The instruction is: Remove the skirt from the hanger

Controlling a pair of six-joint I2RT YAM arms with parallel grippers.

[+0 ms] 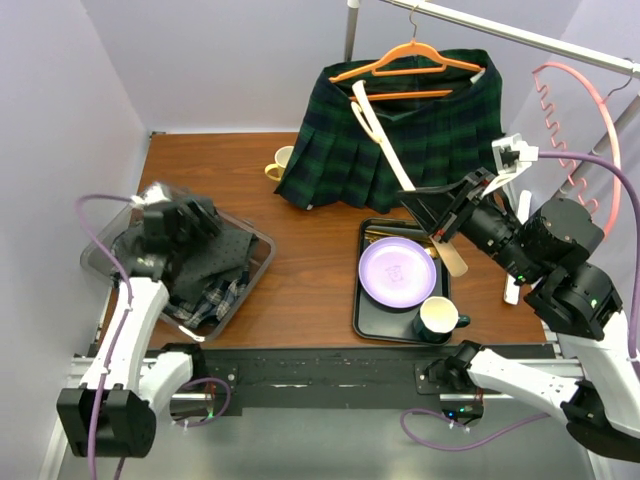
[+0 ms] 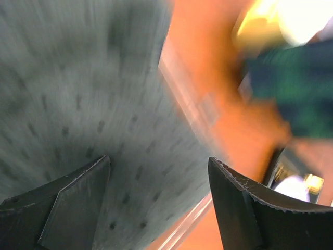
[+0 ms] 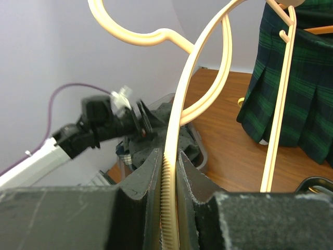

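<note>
My right gripper (image 1: 428, 208) (image 3: 169, 153) is shut on the ribbed bar of a bare cream hanger (image 1: 385, 150) (image 3: 190, 88), held tilted above the table's middle. A green plaid skirt (image 1: 430, 140) (image 3: 302, 104) hangs on an orange hanger (image 1: 400, 62) on the rack at the back. My left gripper (image 1: 195, 215) (image 2: 158, 159) is open over a clear bin (image 1: 255, 265) at the left. Nothing sits between its fingers. Grey dotted cloth (image 1: 215, 255) (image 2: 78, 78) lies in the bin just below it. The left wrist view is blurred.
A black tray (image 1: 362, 300) holds a purple plate (image 1: 397, 270), a dark mug (image 1: 437, 318) and gold cutlery. A yellow mug (image 1: 283, 162) stands beside the plaid skirt. A pink hanger (image 1: 575, 100) hangs from the rack bar (image 1: 520, 35) at the right.
</note>
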